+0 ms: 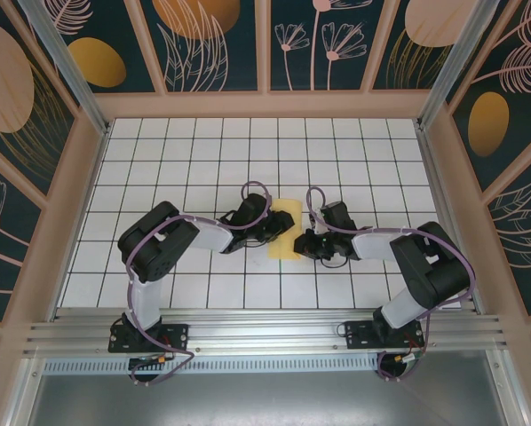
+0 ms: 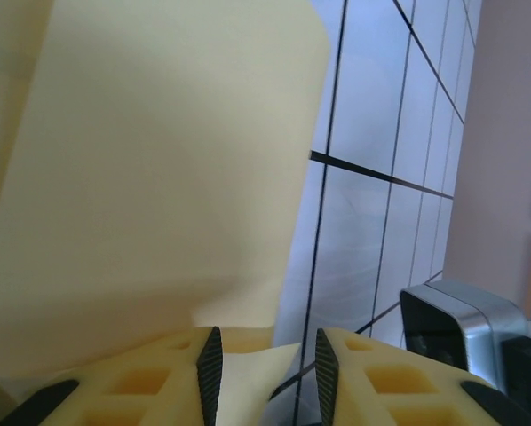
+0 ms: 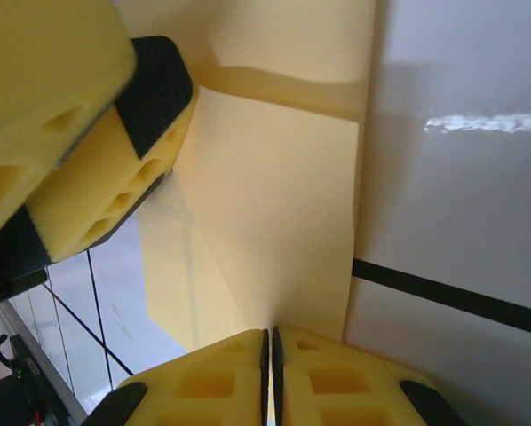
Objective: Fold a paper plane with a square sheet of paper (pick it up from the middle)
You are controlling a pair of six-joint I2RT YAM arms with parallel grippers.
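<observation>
Pressed flat together right at the lens, the fingers of the right gripper are seen pinching a raised fold of the square sheet of paper. Over on the left gripper, the jaws are held partly apart, a loose yellow flap lying between the pads, not clamped. From above, the sheet is found mid-table on the white grid tiles, folded narrow, with a gripper set against each long side.
</observation>
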